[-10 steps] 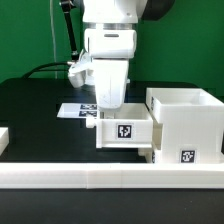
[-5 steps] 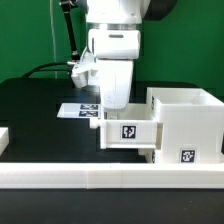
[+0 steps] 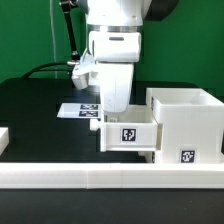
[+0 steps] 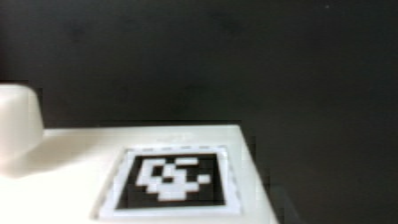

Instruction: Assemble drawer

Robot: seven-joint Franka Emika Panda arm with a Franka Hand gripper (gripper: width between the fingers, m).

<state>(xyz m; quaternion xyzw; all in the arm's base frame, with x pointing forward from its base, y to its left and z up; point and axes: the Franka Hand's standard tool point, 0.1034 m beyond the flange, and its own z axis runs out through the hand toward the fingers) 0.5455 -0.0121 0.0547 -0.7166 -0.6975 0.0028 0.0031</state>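
Observation:
The drawer's hollow white housing (image 3: 186, 124) stands at the exterior view's right. A small white tray (image 3: 127, 133) with a tag on its front sits against the housing's left side, partly inside it. My gripper (image 3: 117, 108) reaches straight down onto the tray's far side. Its jaws are nearly closed. The wrist view shows a white face with a black-and-white tag (image 4: 173, 178) close up, and no fingers.
The marker board (image 3: 78, 110) lies flat on the black table behind the tray. The long low white border wall (image 3: 100, 178) runs along the front. A white part (image 3: 4, 136) shows at the left edge. A white edge (image 4: 16, 125) shows in the wrist view.
My gripper and the tray have shifted a little toward the exterior view's right, toward the housing, mostly between the two earlier frames.

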